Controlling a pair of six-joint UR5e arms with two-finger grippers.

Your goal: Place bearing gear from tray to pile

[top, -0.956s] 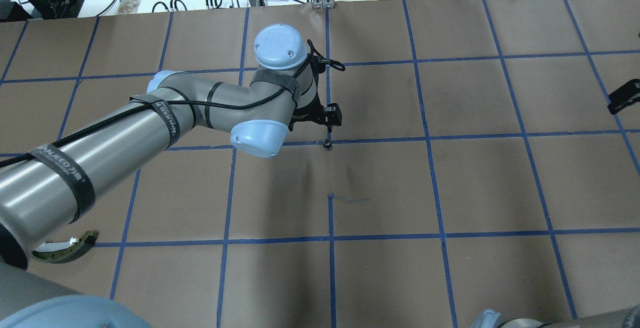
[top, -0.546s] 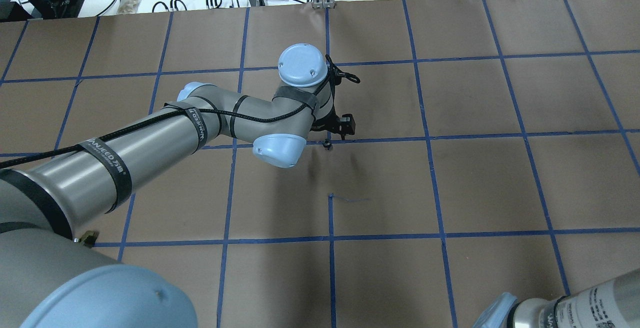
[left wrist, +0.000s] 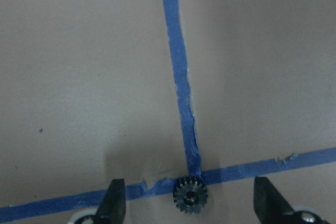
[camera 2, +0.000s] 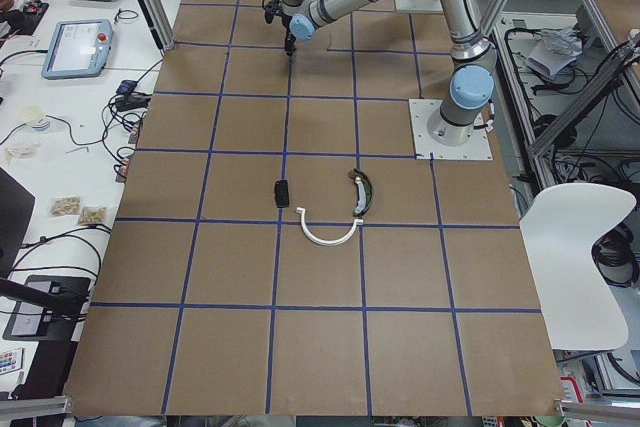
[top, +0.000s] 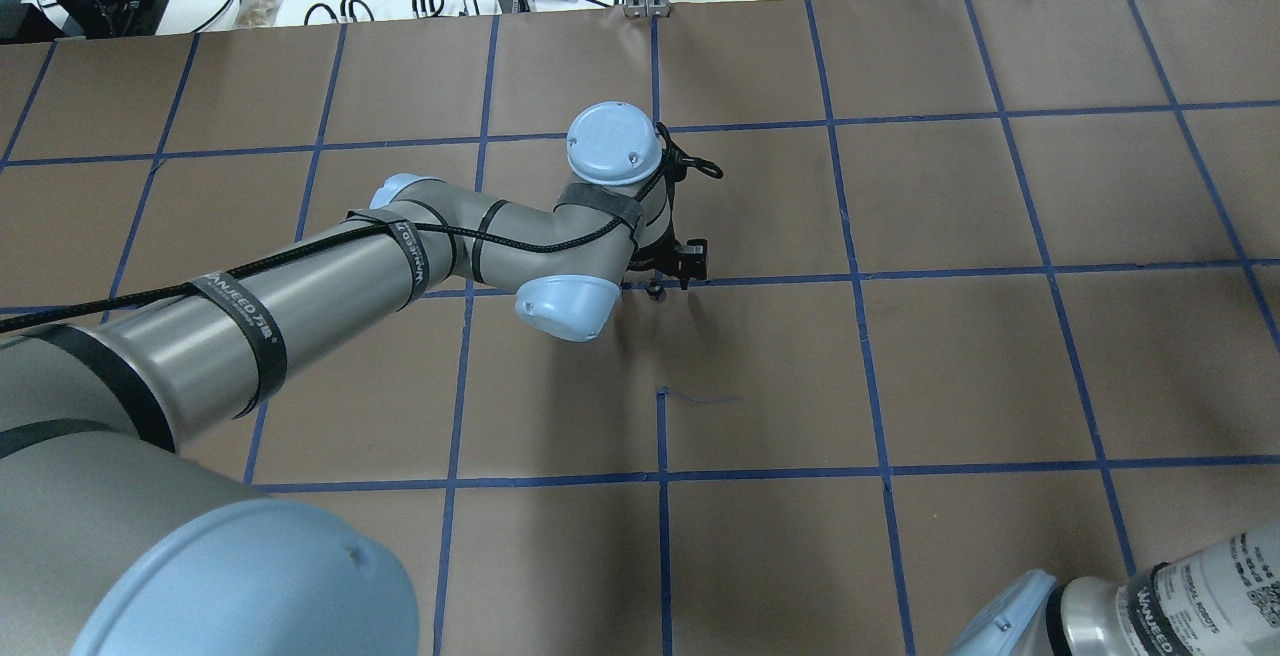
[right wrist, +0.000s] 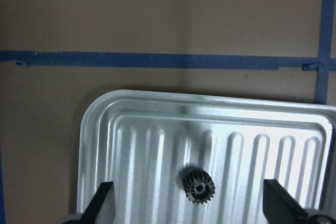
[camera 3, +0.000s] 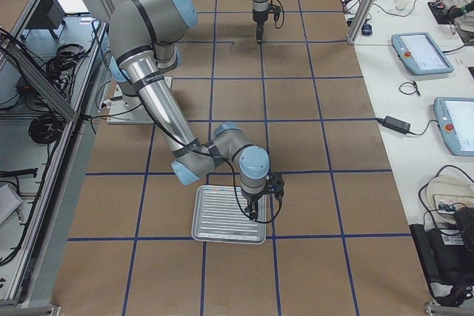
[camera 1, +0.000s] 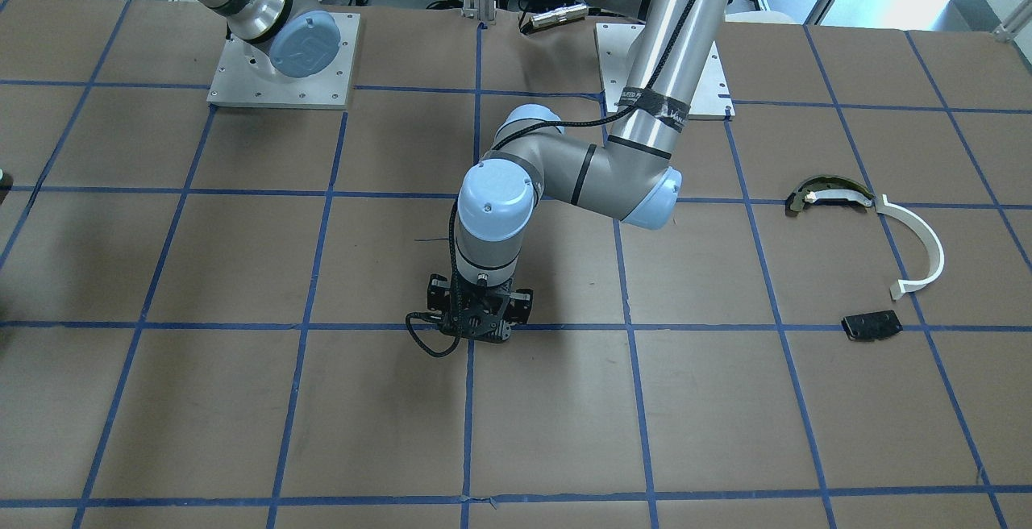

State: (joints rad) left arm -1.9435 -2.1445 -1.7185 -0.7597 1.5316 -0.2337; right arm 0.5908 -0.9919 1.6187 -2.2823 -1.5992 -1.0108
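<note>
A small dark bearing gear (right wrist: pixel 199 187) lies on the ribbed metal tray (right wrist: pixel 262 124). My right gripper (right wrist: pixel 190 203) hangs open straight above it, one finger on each side. In the exterior right view the right gripper (camera 3: pixel 253 216) stands over the tray (camera 3: pixel 215 220). A second small gear (left wrist: pixel 190 194) lies on a blue tape crossing at the table's middle (top: pixel 655 288). My left gripper (left wrist: pixel 190 205) is open around it. The pile shows in the front-facing view: a dark curved piece (camera 1: pixel 826 193), a white half-ring strip (camera 1: pixel 919 247) and a flat black plate (camera 1: pixel 871 325).
Brown paper with a blue tape grid (top: pixel 860 276) covers the table. The left arm's elbow and wrist (top: pixel 560 236) stretch over the table's middle. The right arm's elbow (top: pixel 1150 606) shows at the lower right. Cables and tablets lie past the far edge.
My left arm has swung to the right and its gripper has come down over the gear on the tape crossing. The right gripper has left the overhead view's right edge.
</note>
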